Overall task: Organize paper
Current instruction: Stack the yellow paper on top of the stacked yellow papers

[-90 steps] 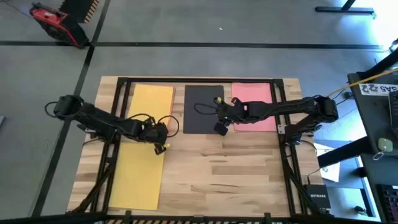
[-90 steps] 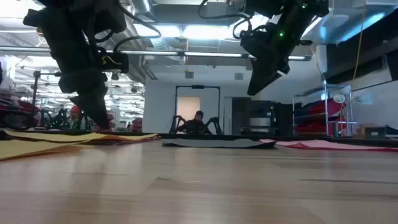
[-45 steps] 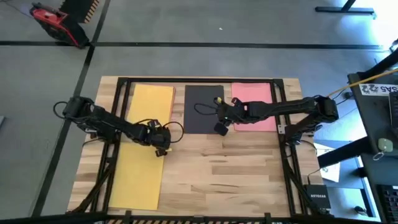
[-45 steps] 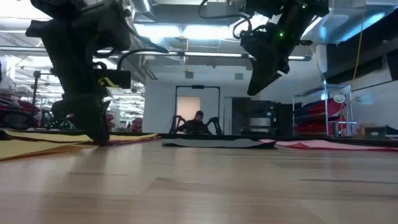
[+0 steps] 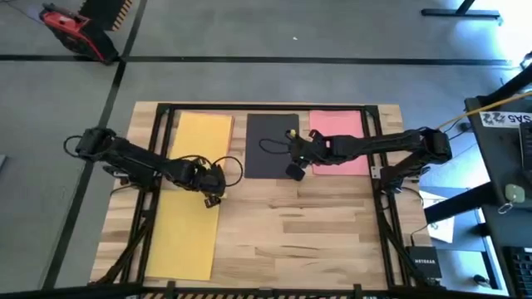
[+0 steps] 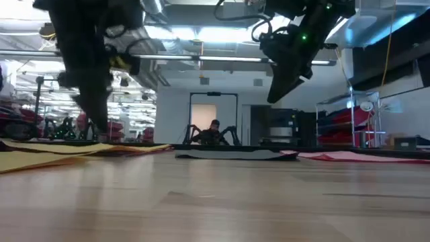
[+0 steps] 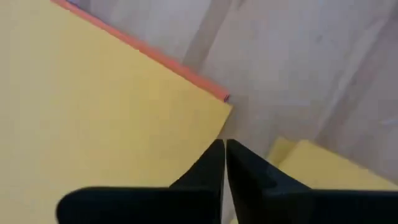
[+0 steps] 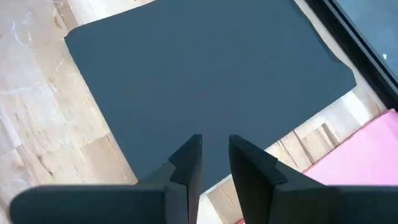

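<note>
The left pincer (image 5: 213, 198) has its fingers (image 7: 214, 163) pressed together, nothing visibly between them, over the corner where two yellow sheets meet. One yellow sheet (image 5: 202, 133) lies at the far left of the tabletop (image 5: 307, 224), with a thin orange edge (image 7: 149, 51) showing under it (another sheet, mostly hidden). The second yellow sheet (image 5: 183, 237) lies nearer, along the left side of the tabletop, its far corner just beside the pincer. In the low view the pincer tip hangs close above the sheets; whether it touches them cannot be told.

The right pincer (image 5: 294, 170) hovers over the near right corner of the black sheet (image 5: 270, 141), its fingers (image 8: 186, 163) nearly closed with a narrow gap between them and holding nothing. In the low view it hangs well above the tabletop. The black sheet lies flat at the far middle, and the pink sheet (image 5: 339, 126) lies just beside it on the right, under the right arm.
</note>
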